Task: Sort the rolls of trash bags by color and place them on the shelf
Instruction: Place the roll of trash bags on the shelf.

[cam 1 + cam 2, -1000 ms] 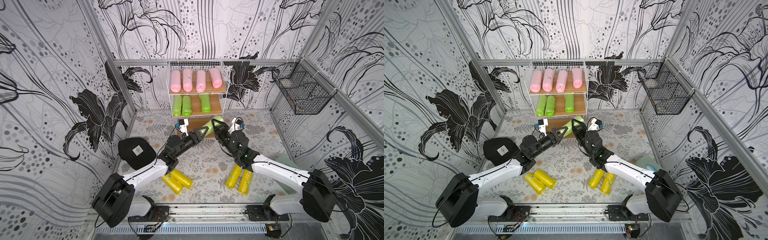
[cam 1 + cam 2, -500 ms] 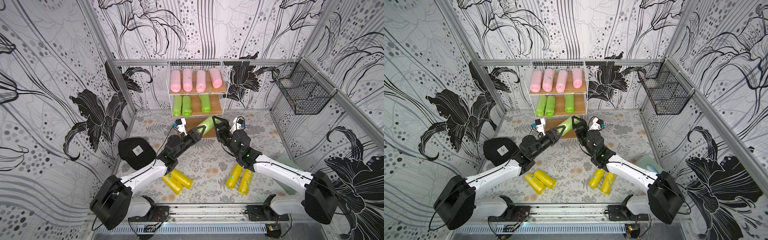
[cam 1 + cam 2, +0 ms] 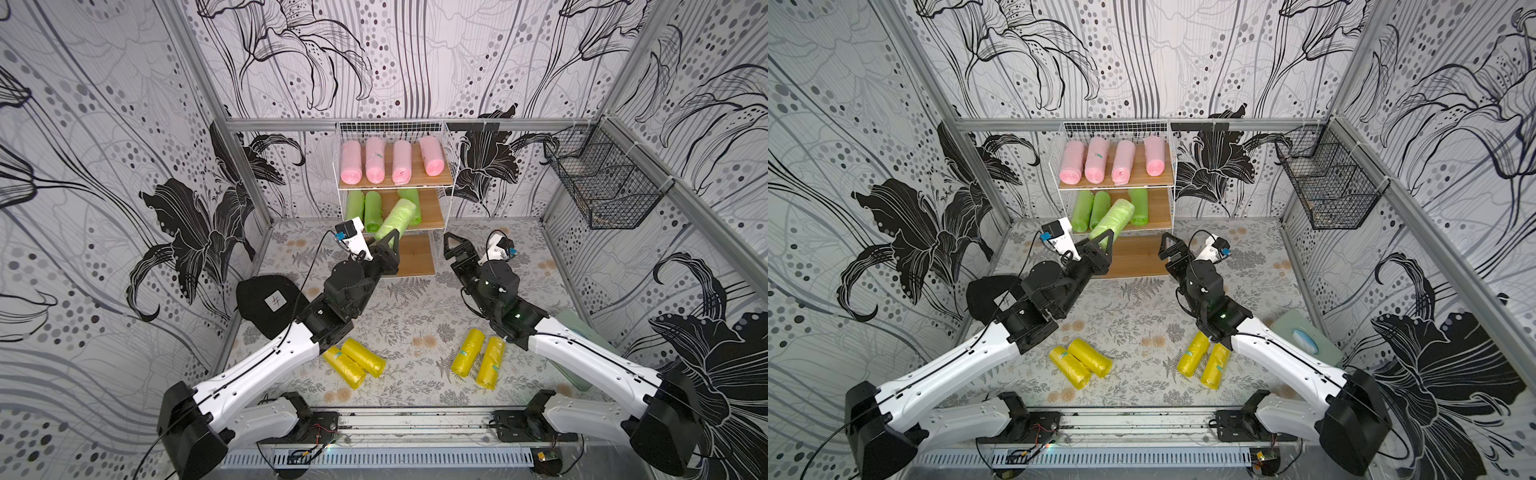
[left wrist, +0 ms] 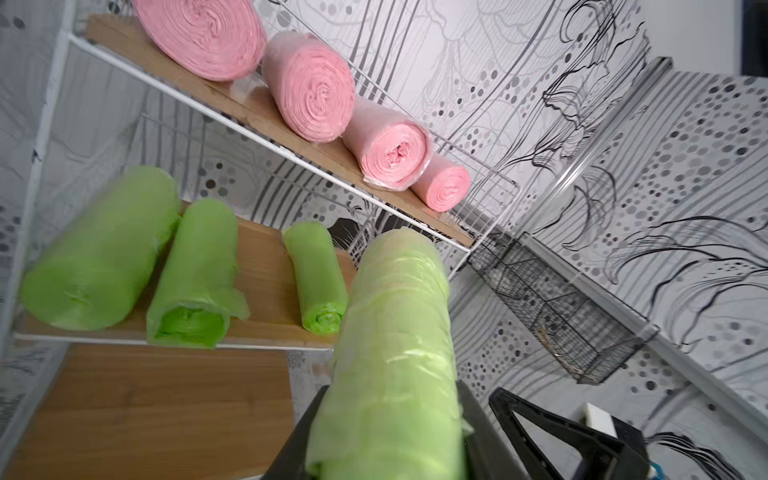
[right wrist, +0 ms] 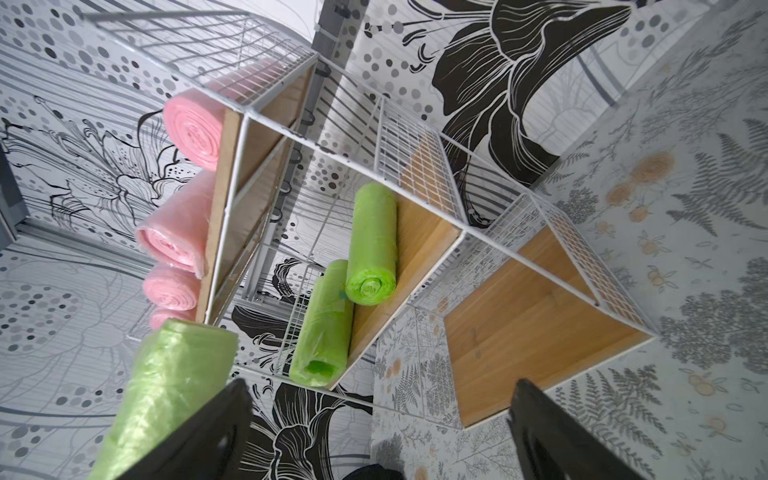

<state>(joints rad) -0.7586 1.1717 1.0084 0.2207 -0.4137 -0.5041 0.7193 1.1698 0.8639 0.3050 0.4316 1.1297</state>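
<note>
1. Holding a light green roll [image 3: 397, 218] by its lower end in the left gripper [image 3: 386, 243], jaws clamped on it. Roll tilted up toward 12 o'clock, far end in front of the middle board. Contact with the board not determinable.
2. Right gripper [image 3: 456, 248]: released, jaws spread wide, nothing between them. Placed at 3 o'clock of the left gripper, apart from the roll, aimed at the shelf.
3. Shelf [image 3: 444, 178]: white wire grid, three wooden boards, at 12 o'clock on the floor mat [image 3: 415, 316].
4. Top board: four pink rolls [image 3: 375, 160] side by side. One with a small teal sticker [image 3: 378, 154], print too small to read.
5. Middle board: three green rolls [image 3: 372, 208], two side by side toward 9 o'clock, one apart toward 3 o'clock.
6. Floor mat: yellow rolls [image 3: 361, 357] as a touching pair at 7 o'clock; second pair [image 3: 478, 357] at 5 o'clock. Teal stickers unreadable.
7. Black pad [image 3: 257, 316] at 9 o'clock, with a white label [image 3: 275, 300] showing a hand-drawn crossed mark, not legible as a word.
8. Black wire basket [image 3: 602, 187] at 2 o'clock, hung on the side wall.
</note>
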